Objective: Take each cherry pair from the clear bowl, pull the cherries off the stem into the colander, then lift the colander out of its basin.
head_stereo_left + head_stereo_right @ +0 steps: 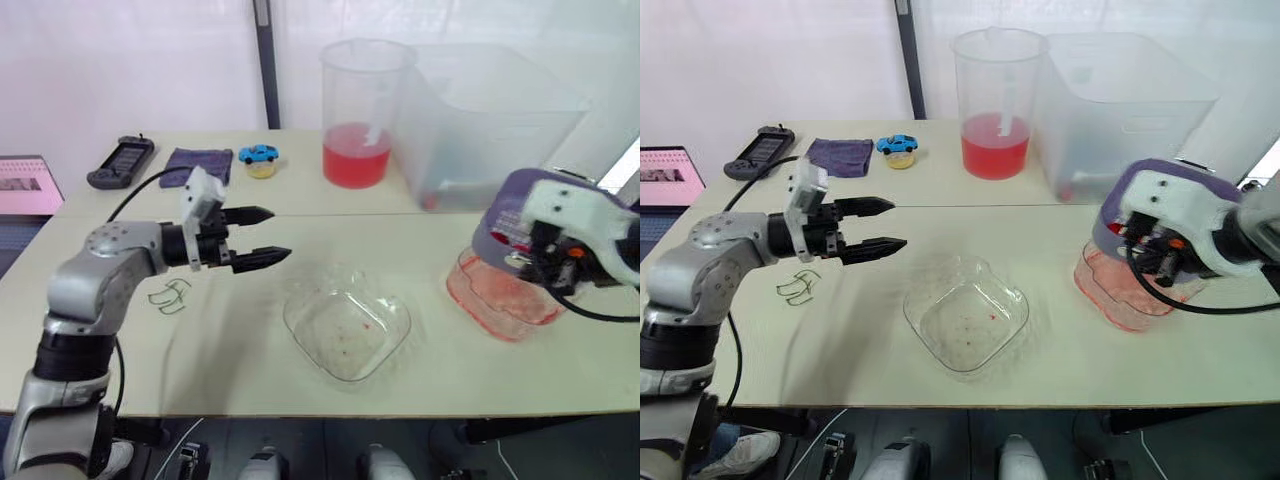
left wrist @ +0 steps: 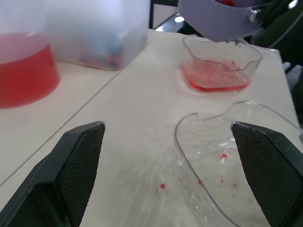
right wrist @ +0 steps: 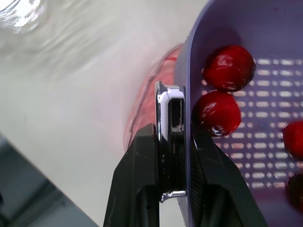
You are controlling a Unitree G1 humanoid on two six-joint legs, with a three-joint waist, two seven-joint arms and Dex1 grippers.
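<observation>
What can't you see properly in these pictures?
- Cherry count: in the right wrist view, the picture's edge cuts off some cherries in the colander.
- Big tub: its cloudy walls blur whatever lies inside, head views.
- Green squiggles: too small in the head views to tell if they are stems.
- Black gadget: screen too small to read.

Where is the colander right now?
Head views: the colander is at the table's right, gripped by the right hand just above its basin, right of the clear bowl.

Lilac slotted colander (image 3: 279,33), dark red cherries (image 3: 229,67)
</observation>
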